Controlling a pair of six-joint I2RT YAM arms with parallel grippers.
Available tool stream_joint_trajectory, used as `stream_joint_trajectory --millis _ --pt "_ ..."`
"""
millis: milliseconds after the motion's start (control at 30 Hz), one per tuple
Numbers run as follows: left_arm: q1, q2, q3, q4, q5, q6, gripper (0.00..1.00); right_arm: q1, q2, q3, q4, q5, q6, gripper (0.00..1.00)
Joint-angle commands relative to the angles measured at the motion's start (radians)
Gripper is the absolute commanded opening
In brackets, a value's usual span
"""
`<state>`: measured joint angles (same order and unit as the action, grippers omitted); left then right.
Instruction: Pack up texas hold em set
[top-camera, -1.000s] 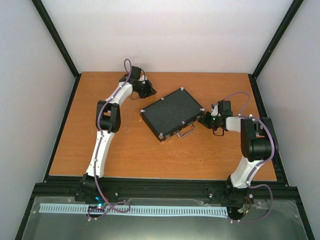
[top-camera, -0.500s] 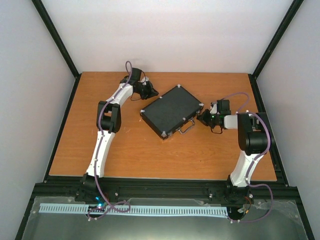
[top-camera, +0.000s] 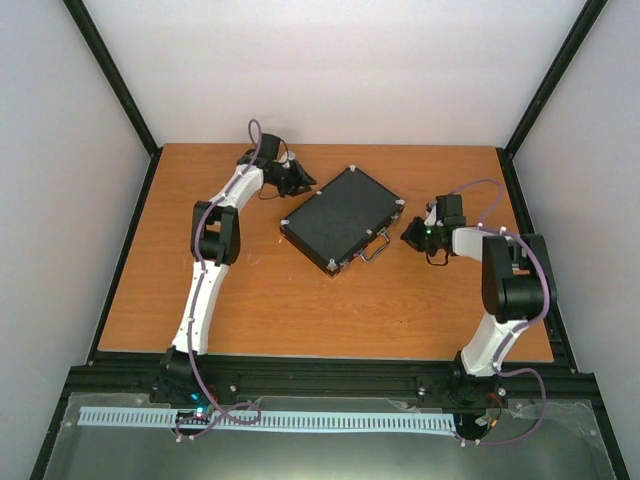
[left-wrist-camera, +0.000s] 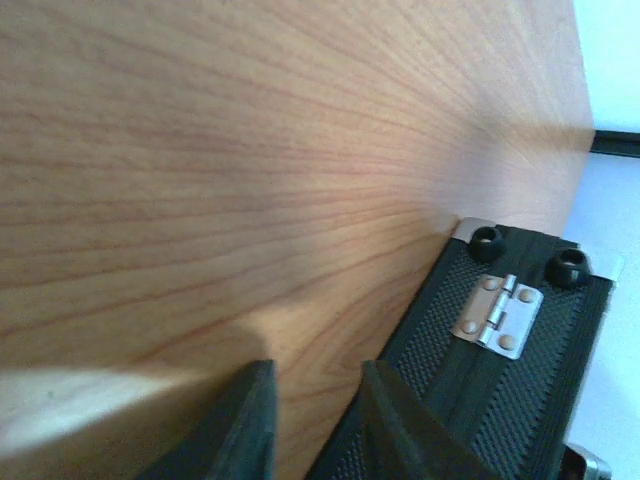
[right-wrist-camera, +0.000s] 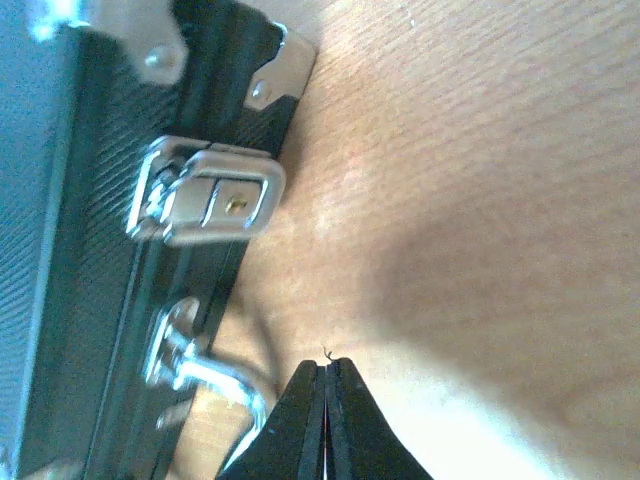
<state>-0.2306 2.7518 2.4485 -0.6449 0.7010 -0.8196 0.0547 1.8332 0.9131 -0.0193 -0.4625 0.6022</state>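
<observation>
- A robot test cell in a lab is showing here: plain white panels are closing in the space beyond and to either side of the left gripper and the right gripper.
- Black metal posts are rising at the corners behind both grippers.
- A bare wood-grain table is lying under them.
- Two white arms are standing bolted to a black rail nearer the camera than the grippers, and purple cables are looping along them.
- A pale perforated strip is lying nearer still.
</observation>
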Motion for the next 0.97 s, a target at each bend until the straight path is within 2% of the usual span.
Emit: stream_joint_trajectory --millis 0,100,133,233,267,300,333,500,633,933 --pt "0.05 -0.053 0.003 -0.107 -0.09 0.058 0.32 -0.007 -0.163 -0.009 -0.217 0.101 -0.115 0.03" --pt "0.067 -0.091 0.003 -0.147 -0.137 0.107 0.52 -0.021 -0.228 0.004 -0.309 0.144 -0.162 0.04" --pt "0.073 -0.104 0.003 -0.161 -0.152 0.125 0.64 -0.024 -0.24 0.012 -0.335 0.154 -0.174 0.11" --pt "0.081 -0.15 0.003 -0.211 -0.213 0.193 0.93 -0.028 -0.262 0.056 -0.415 0.181 -0.22 0.46" --pt "0.083 -0.165 0.003 -0.228 -0.232 0.217 0.99 -0.028 -0.269 0.067 -0.433 0.191 -0.231 0.62" --pt "0.083 -0.183 0.001 -0.245 -0.253 0.24 1.0 -0.027 -0.279 0.078 -0.449 0.207 -0.238 0.82" --pt "0.083 -0.201 0.0 -0.262 -0.272 0.262 1.0 -0.027 -0.29 0.088 -0.466 0.237 -0.245 0.98" --pt "0.083 -0.314 -0.044 -0.333 -0.371 0.34 1.0 -0.027 -0.347 0.137 -0.525 0.31 -0.273 1.0" --pt "0.083 -0.447 -0.144 -0.344 -0.482 0.378 1.0 -0.027 -0.397 0.156 -0.565 0.362 -0.283 1.0" --pt "0.082 -0.663 -0.36 -0.36 -0.59 0.423 1.0 -0.027 -0.449 0.139 -0.619 0.413 -0.28 1.0"
